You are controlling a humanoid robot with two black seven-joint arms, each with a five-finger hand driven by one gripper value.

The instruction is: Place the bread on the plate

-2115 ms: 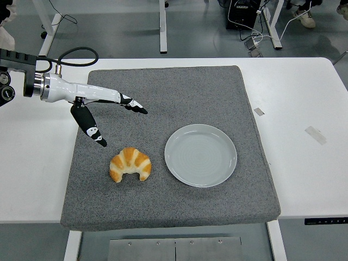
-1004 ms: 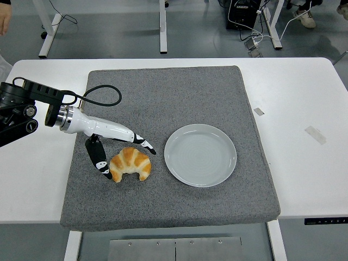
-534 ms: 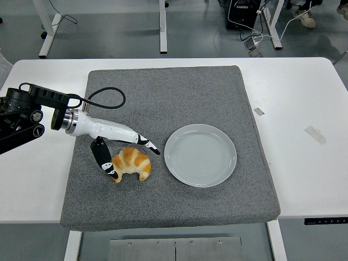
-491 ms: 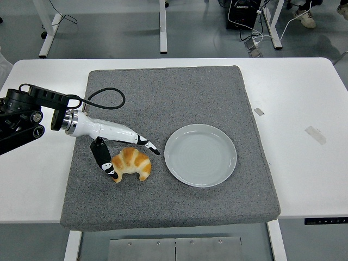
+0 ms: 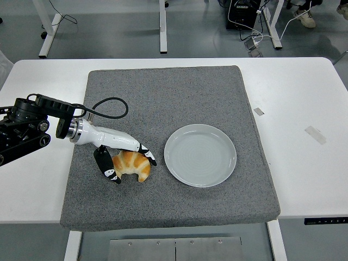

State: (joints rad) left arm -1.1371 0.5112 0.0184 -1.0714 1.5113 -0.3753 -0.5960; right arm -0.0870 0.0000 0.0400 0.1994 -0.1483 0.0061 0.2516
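Note:
A golden croissant lies on the grey mat, left of the empty pale plate. My left hand comes in from the left edge and is closed around it. The thumb presses its left end, and the other fingers curl over its top and right side. The bread still rests on the mat, a short gap away from the plate's rim. The right arm does not show.
The mat covers the middle of the white table. Two bits of tape lie on the table to the right. A black cable loops from the left wrist over the mat's left part.
The left hand has dropped lower and moved toward the near edge, and its fingers have curled from beside the croissant to around it. The croissant has hardly moved.

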